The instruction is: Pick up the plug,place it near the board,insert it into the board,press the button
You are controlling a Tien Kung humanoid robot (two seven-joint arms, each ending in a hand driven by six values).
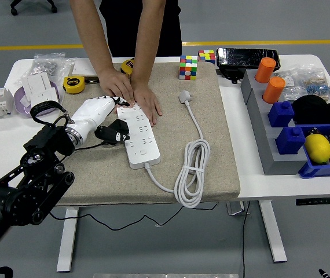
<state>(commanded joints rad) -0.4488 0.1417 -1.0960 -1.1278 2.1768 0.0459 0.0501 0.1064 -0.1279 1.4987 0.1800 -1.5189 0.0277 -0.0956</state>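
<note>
A white power strip lies on the beige mat, its white cord coiled at the right and ending in a white plug. My left hand, white with a black arm, is open beside a black plug at the strip's left edge. A person's two hands press down on the strip's far end. My right arm is out of sight.
Yellow tape measures and white electrical parts lie at the left. Two colour cubes sit at the mat's far edge. At the right are orange cylinders, blue blocks and a blue bin with a lemon.
</note>
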